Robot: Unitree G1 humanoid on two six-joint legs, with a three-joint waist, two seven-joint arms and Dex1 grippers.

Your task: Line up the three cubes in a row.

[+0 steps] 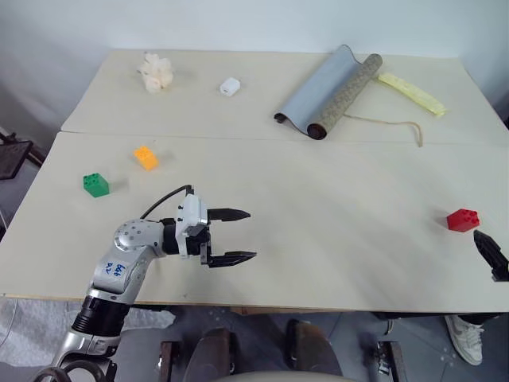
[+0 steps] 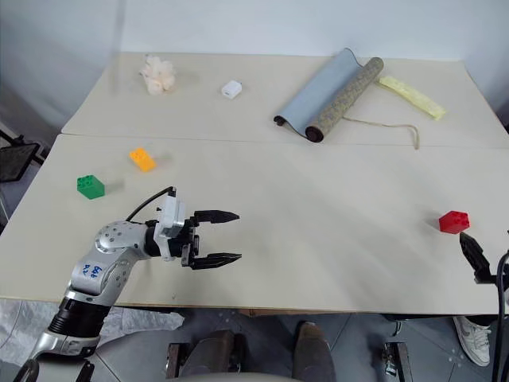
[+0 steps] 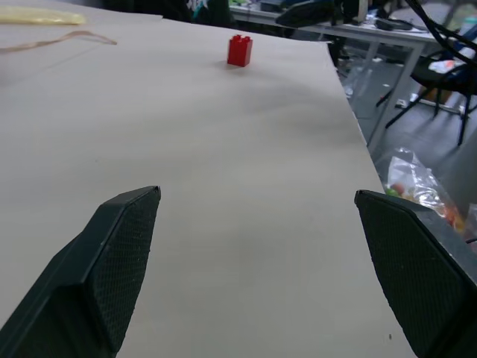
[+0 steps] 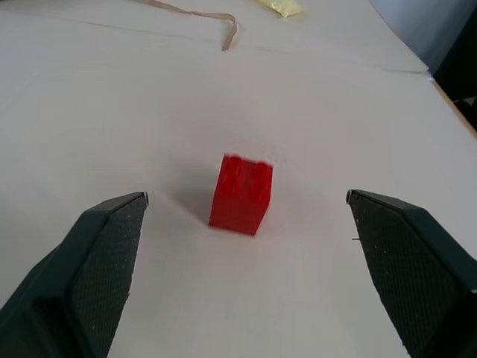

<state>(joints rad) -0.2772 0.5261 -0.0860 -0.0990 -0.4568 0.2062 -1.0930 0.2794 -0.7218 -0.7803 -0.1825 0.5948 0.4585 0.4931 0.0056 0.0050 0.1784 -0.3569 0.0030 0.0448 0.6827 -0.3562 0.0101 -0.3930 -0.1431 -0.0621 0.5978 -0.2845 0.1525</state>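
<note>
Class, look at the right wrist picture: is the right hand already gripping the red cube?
No. The red cube stands on the table ahead of the open right hand, clear of both fingers.

- Two pale cream tables (image 1: 334, 199), butted together.
- Near table: green studded plastic cube (image 1: 95, 184), orange-yellow studded cube (image 1: 145, 157), red studded cube (image 1: 463, 220).
- Far table: lumpy cream object (image 1: 157, 72), small white block (image 1: 230, 87), half-rolled grey mat (image 1: 330, 91), yellow strip (image 1: 411, 93), tan cord (image 1: 390, 123).

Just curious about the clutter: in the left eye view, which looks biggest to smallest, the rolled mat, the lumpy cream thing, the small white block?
1. Rolled mat
2. Lumpy cream thing
3. Small white block
</note>
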